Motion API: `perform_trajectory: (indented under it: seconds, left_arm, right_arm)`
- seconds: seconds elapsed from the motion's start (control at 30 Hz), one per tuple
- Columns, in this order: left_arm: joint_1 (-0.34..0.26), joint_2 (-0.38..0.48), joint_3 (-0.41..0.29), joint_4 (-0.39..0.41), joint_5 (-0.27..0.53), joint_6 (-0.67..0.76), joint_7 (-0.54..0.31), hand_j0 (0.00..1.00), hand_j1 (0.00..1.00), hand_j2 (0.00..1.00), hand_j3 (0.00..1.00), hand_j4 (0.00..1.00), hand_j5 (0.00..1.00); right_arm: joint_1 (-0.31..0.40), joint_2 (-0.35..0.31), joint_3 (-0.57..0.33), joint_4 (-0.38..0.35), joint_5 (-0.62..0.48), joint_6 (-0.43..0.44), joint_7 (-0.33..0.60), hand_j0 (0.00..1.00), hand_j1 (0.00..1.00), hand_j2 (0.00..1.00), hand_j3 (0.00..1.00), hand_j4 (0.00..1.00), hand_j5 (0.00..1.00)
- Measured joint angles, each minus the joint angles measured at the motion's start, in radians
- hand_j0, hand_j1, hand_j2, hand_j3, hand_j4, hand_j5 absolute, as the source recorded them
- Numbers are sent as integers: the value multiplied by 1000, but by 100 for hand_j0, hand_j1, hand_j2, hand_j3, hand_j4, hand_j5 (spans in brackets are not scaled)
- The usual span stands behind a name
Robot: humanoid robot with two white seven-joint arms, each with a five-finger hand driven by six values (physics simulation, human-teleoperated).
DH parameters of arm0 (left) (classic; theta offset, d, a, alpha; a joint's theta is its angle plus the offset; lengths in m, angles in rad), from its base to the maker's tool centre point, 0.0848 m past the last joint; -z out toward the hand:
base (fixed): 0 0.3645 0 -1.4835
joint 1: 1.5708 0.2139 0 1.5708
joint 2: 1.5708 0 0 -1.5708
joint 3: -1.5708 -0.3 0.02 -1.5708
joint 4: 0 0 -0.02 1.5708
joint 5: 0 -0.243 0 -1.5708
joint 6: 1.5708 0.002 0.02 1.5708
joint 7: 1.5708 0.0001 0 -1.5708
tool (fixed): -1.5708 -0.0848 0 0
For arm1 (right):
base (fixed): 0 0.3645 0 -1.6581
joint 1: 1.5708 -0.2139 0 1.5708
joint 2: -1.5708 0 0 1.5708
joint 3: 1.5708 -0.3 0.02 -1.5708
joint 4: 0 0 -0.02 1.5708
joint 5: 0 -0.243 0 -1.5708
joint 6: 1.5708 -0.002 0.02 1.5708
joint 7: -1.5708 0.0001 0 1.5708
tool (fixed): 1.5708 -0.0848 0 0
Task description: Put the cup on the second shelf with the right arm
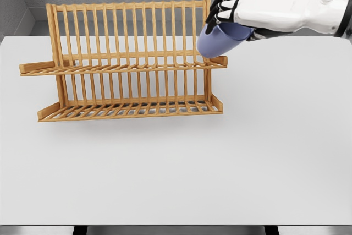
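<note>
Blue cup tilted in right hand, fingers curled around it, above wooden rack upper shelf right end, white table

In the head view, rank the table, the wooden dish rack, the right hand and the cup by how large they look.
1. White table, filling most of the frame.
2. Wooden dish rack.
3. Right hand.
4. Blue cup, partly hidden by the hand.
</note>
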State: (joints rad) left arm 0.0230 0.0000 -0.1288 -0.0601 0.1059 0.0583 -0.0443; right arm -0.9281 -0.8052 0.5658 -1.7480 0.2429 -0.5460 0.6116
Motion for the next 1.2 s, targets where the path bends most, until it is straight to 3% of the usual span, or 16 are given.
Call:
perform_trajectory:
  seconds: [0.63, 0.67, 0.7, 0.73, 0.9, 1.0, 1.03, 1.2]
  left_arm:
    - [0, 0, 0, 0, 0, 0, 0, 100, 100, 100, 100, 100, 100]
    - [2, 0, 0, 0, 0, 0, 0, 100, 100, 100, 100, 100, 100]
    - [0, 0, 0, 0, 0, 0, 0, 100, 100, 100, 100, 100, 100]
    - [0, 0, 0, 0, 0, 0, 0, 100, 100, 100, 100, 100, 100]
    - [0, 0, 0, 0, 0, 0, 0, 100, 100, 100, 100, 100, 100]
    - [0, 0, 0, 0, 0, 0, 0, 100, 100, 100, 100, 100, 100]
    - [0, 0, 0, 0, 0, 0, 0, 100, 100, 100, 100, 100, 100]
    - [0, 0, 0, 0, 0, 0, 0, 100, 100, 100, 100, 100, 100]
  right_arm:
    - [0, 52, 105, 3, 74, 86, -1, 69, 69, 69, 69, 69, 69]
    - [0, 54, 108, 4, 77, 87, -1, 70, 70, 70, 70, 70, 70]
    - [0, 56, 110, 4, 79, 87, -1, 93, 93, 93, 93, 93, 93]
    - [0, 58, 112, 5, 83, 87, -1, 100, 100, 100, 100, 100, 100]
    - [-9, 60, 108, 7, 97, 88, 0, 100, 100, 100, 100, 100, 100]
    - [20, 57, -14, 10, 101, 86, 0, 100, 100, 100, 100, 100, 100]
    - [63, 54, -76, 12, 101, 85, 0, 100, 100, 100, 100, 100, 100]
    - [587, 35, -547, 30, 100, 27, 0, 100, 100, 100, 100, 100, 100]
